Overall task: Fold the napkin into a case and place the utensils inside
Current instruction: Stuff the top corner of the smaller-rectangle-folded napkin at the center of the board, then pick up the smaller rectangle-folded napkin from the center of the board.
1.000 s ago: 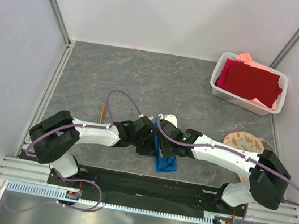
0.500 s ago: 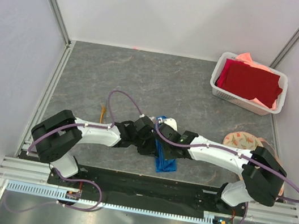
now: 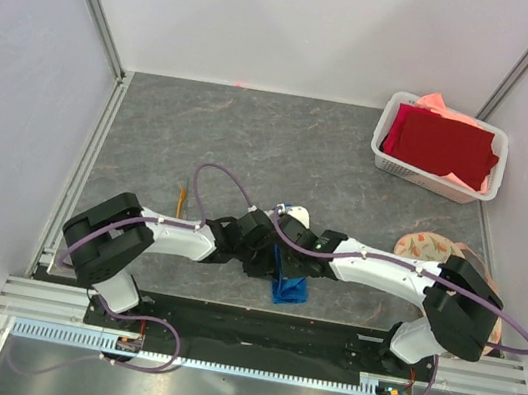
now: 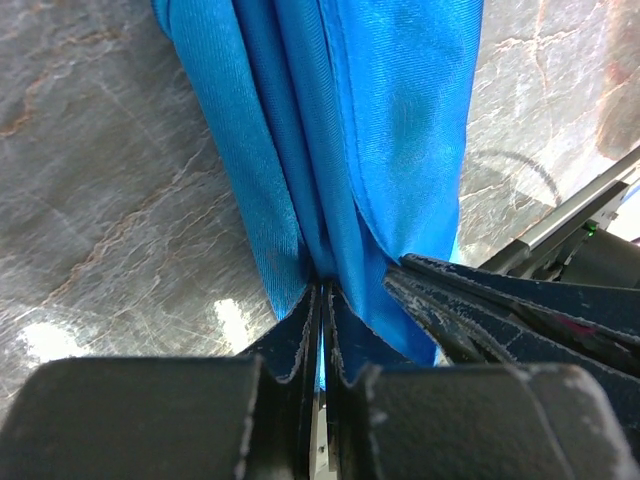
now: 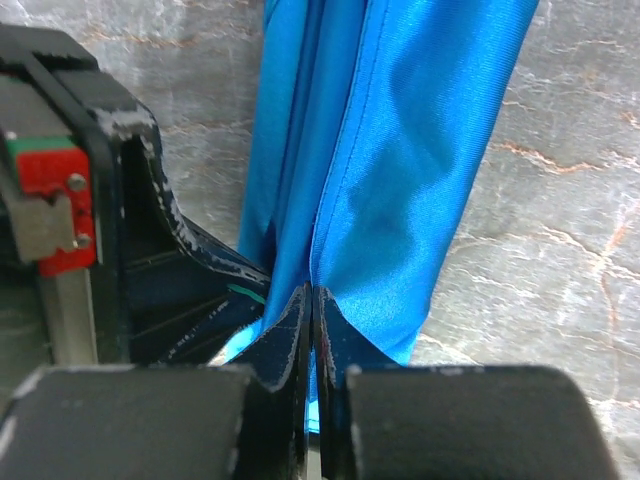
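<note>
At centre front, left gripper (image 4: 322,292) and right gripper (image 5: 311,296) each clamp the bunched napkin (image 4: 400,120).

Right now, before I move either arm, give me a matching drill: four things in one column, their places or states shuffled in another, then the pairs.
Things:
1. napkin
2. basket
3. sticks
4. mat

Places or states:
A. far right corner, red cloth inside
B. pinched in left gripper and right gripper
C. lying loose, left of the grippers
D. near right side, partly hidden

Pairs: 1-B, 2-A, 3-C, 4-D
</note>
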